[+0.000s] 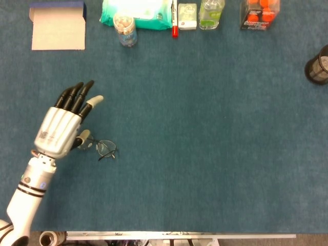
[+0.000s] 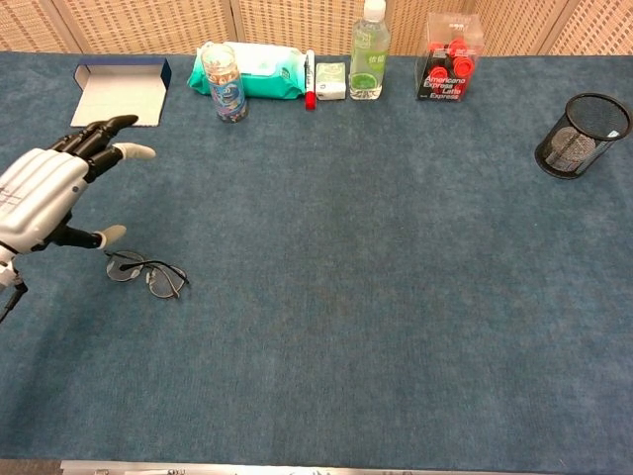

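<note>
Glasses [image 1: 104,148], one pair, beside one open robot hand [image 1: 60,128].

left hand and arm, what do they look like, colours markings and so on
The left hand has a silver-grey metal back with ridged knuckle plates and a small dark marking near the wrist, too small to read. Its fingers are black; one finger and the thumb end in pale beige tips. The forearm is a white tube ringed with black bands at the wrist. The right arm does not show.

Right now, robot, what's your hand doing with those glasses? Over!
Left hand open, holding nothing, just left of the glasses. Glasses flat on the blue table, lenses unfolded. Right hand not in view. Nothing lies between hand and glasses.
</note>
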Robot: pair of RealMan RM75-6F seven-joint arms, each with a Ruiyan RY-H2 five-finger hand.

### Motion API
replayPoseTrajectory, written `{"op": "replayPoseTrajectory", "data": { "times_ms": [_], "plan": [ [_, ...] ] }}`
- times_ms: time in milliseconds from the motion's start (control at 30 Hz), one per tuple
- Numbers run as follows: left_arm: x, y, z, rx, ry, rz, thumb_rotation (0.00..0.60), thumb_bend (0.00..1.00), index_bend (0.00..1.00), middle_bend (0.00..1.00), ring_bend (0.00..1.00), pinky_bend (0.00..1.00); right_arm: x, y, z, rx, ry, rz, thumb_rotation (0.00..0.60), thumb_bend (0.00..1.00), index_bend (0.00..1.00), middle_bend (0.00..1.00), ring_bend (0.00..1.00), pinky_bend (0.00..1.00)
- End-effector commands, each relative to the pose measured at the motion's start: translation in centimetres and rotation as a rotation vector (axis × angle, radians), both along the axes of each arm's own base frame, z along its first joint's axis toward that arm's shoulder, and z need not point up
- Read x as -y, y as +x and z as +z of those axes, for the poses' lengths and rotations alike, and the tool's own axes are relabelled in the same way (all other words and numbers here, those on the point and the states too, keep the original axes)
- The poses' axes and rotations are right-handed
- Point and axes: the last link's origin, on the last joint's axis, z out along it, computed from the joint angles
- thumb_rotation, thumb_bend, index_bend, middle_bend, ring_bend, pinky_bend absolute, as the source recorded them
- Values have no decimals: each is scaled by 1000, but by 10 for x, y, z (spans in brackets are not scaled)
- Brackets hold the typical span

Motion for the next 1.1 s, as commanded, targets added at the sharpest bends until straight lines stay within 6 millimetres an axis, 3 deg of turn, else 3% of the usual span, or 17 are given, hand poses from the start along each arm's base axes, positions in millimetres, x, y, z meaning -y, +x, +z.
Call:
{"op": "replayPoseTrajectory", "data": {
  "times_ms": [33,500,867,1100],
  "plan": [
    [9,1,14,17,16,4,600,201,177,0,0,109,0,0,0,0,0,1,600,306,560,492,394,459],
    [44,18,38,151,-101,-77,600,201,169,0,0,109,-2,1,-1,2,5,4,600,305,561,492,394,459],
    [59,24,31,115,-242,-134,600,201,166,0,0,109,-3,2,-1,4,2,9,600,306,560,492,394,459],
    [58,34,22,165,-289,-151,600,201,166,0,0,109,-3,2,-1,4,3,9,600,306,560,492,394,459]
  ]
}}
